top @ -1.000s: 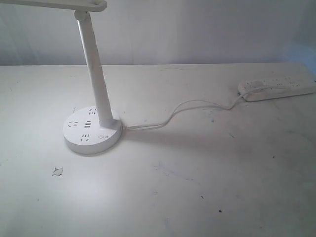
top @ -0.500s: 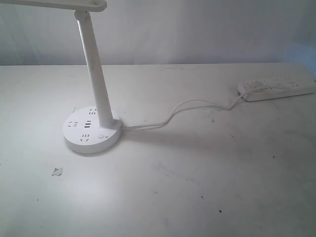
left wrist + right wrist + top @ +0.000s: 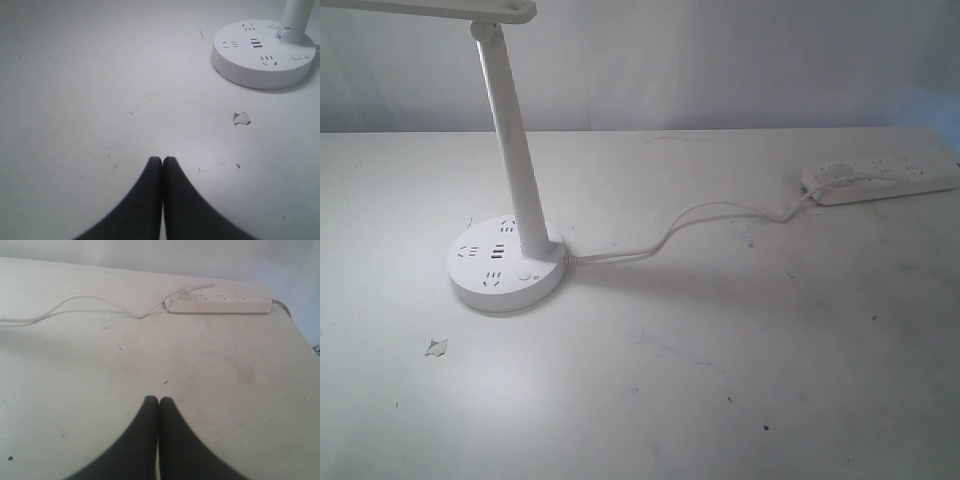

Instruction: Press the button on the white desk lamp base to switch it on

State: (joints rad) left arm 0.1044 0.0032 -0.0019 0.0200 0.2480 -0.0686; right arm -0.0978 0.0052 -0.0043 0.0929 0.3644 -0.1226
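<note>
- Left gripper [image 3: 162, 159], two dark tapered fingers: tips pressed together with nothing between them, held over bare bench, well apart from the lamp.
- Right gripper [image 3: 159, 399], same dark tapered fingers: tips likewise pressed together and holding nothing, over bare bench, well apart from the power strip.
- Flat white bench [image 3: 720, 380], matt surface with scattered dark specks and faint scuffs; it carries every item below.
- Small pale ragged chip [image 3: 436, 347], lying flat on the bench near the lamp base, on its near side and apart from it.
- Round flat white plastic desk lamp base [image 3: 485, 268], standing on the left part of the bench in the exterior view; its top bears dark socket holes [image 3: 468, 250] and a column of short dark USB slots [image 3: 496, 253].
- Tiny round white button [image 3: 525, 278] with a faint grey ring, flush in the base's top, between the stem's foot and the near rim; nothing touches it.
- Tall tapered white stem [image 3: 515, 150], rising from the base's right side, leaning slightly left.
- Thin white cord [image 3: 690, 218], running from the base in a loose curve across the bench to the strip.
- Long white power strip [image 3: 885, 178], lying flat near the far right edge with the cord's plug in it.
- Flat white lamp head [image 3: 430, 8], at the stem's top, cut off by the frame.
- Pale plain wall [image 3: 720, 60], behind the bench.
</note>
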